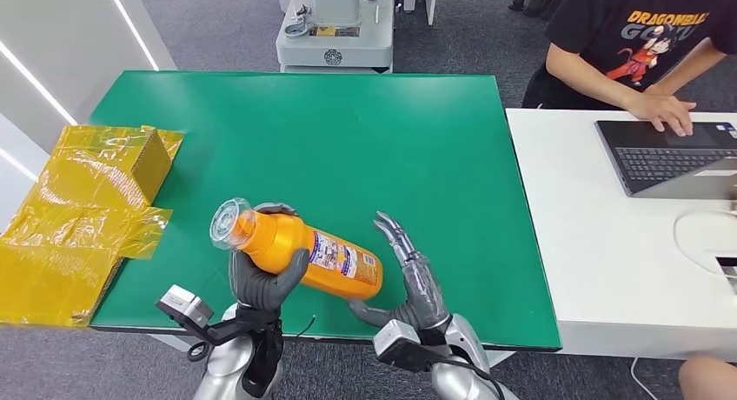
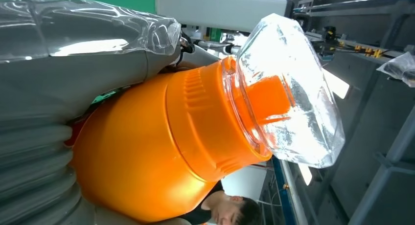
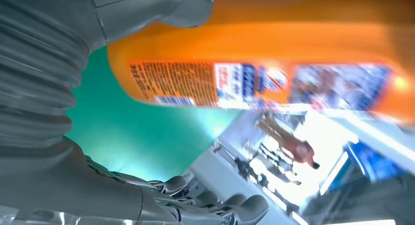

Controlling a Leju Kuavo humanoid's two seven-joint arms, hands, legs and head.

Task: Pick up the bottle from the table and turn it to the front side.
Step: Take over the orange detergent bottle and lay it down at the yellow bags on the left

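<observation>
An orange bottle [image 1: 308, 256] with a clear cap [image 1: 230, 222] and a printed label is held lying tilted above the front of the green table [image 1: 348, 130]. My left hand [image 1: 261, 283] grips it from below near the neck. The left wrist view shows the bottle's shoulder [image 2: 147, 151] and clear cap [image 2: 293, 88] close against that hand [image 2: 49, 88]. My right hand [image 1: 408, 283] stands by the bottle's base with fingers spread upward and its thumb under the base. Its wrist view has the labelled bottle [image 3: 274, 39] just past the thumb [image 3: 161, 10]; whether they touch I cannot tell.
A yellow taped cardboard box [image 1: 87, 200] lies at the table's left edge. A white desk [image 1: 626, 243] with a laptop [image 1: 669, 156] adjoins on the right, where a person [image 1: 643, 43] sits typing. A grey machine base [image 1: 335, 35] stands behind the table.
</observation>
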